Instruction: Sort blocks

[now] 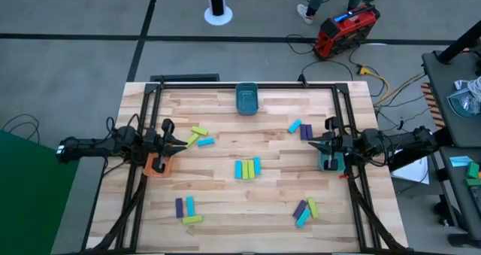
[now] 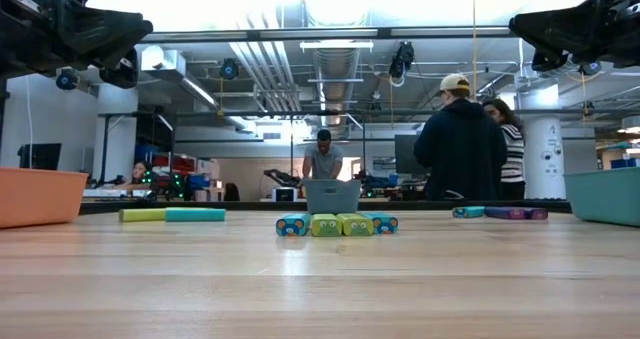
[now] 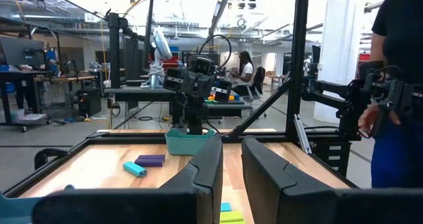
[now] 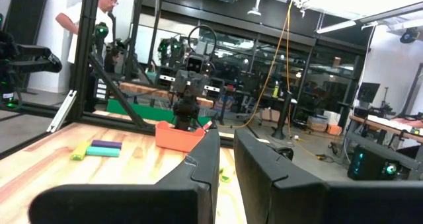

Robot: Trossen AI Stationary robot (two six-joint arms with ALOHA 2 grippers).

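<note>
L claw point(image 1: 171, 144) hung over the orange bin point(image 1: 157, 165) at the bench's point(image 1: 225, 210) left edge, fingers slightly apart, holding nothing. R claw point(image 1: 325, 141) over the teal bin point(image 1: 331, 162) at right, same state. Blocks point(image 1: 247, 168) lay scattered on the bench: a center group of four, more in small clusters around it.

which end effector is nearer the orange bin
Left. The left end effector hovers right over the orange bin at the table's left edge; the right end effector is across the table above the teal bin.
</note>
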